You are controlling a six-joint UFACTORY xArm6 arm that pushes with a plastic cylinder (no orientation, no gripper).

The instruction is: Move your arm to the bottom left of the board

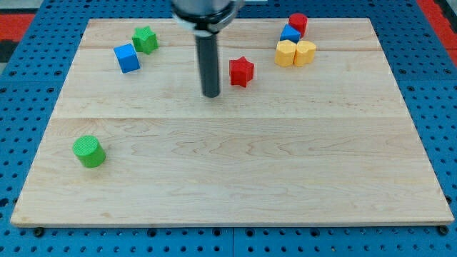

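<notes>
My dark rod comes down from the view's top centre; my tip [211, 94] rests on the wooden board [228, 178] in its upper middle. A red star block [241, 71] lies just to the right of the tip, a small gap apart. A green cylinder [89, 151] sits near the board's left edge, far down-left of the tip. A blue cube [127, 58] and a green star block [146, 39] lie at the upper left.
At the upper right, a red cylinder [298, 23], a blue block [290, 33] and two yellow blocks [285, 53] [305, 52] sit clustered together. Blue pegboard [21, 107] surrounds the board.
</notes>
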